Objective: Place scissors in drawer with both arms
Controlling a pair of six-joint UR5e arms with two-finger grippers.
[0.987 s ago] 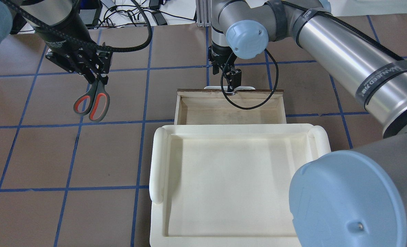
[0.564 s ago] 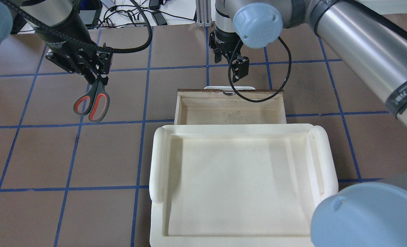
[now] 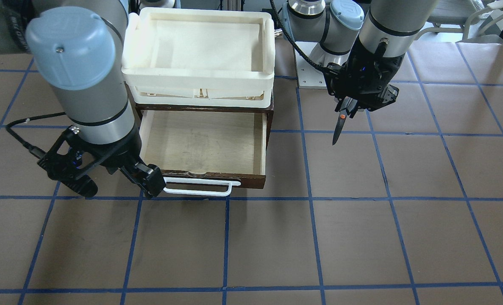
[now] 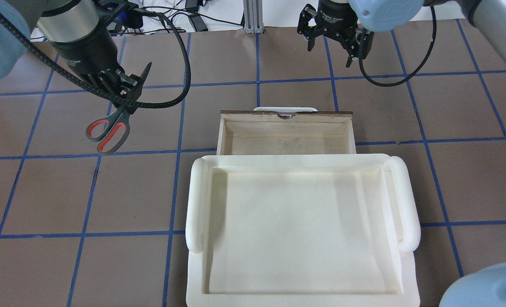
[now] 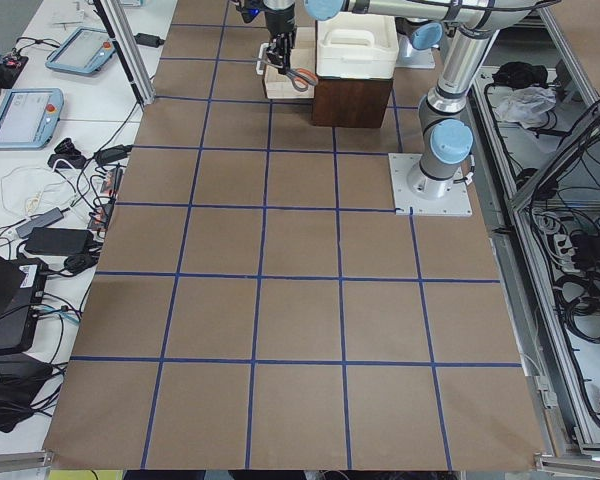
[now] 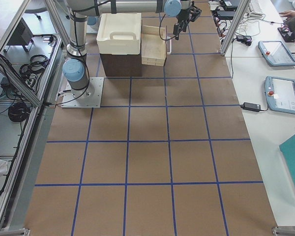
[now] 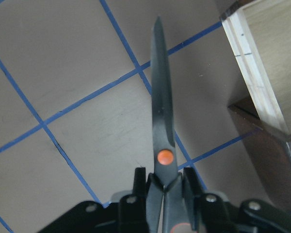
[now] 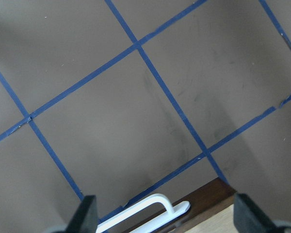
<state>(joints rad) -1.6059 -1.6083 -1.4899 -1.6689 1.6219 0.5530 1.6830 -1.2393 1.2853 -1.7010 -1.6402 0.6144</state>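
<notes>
My left gripper is shut on the scissors and holds them in the air to the left of the drawer. The grey, orange-lined handles hang toward the robot. The closed blades point level, away from the robot, as the front view also shows. The drawer is pulled open and its pale inside is bare. My right gripper is open and empty. It hangs beyond the drawer's white handle, clear of it. The right wrist view shows the handle below.
A cream-white plastic tray sits on top of the dark-brown cabinet behind the open drawer. The brown table mat carries a grid of blue tape lines. Cables lie past the table's far edge.
My right gripper has risen from the drawer handle and moved away to the right. My left gripper has turned a little, still holding the scissors.
</notes>
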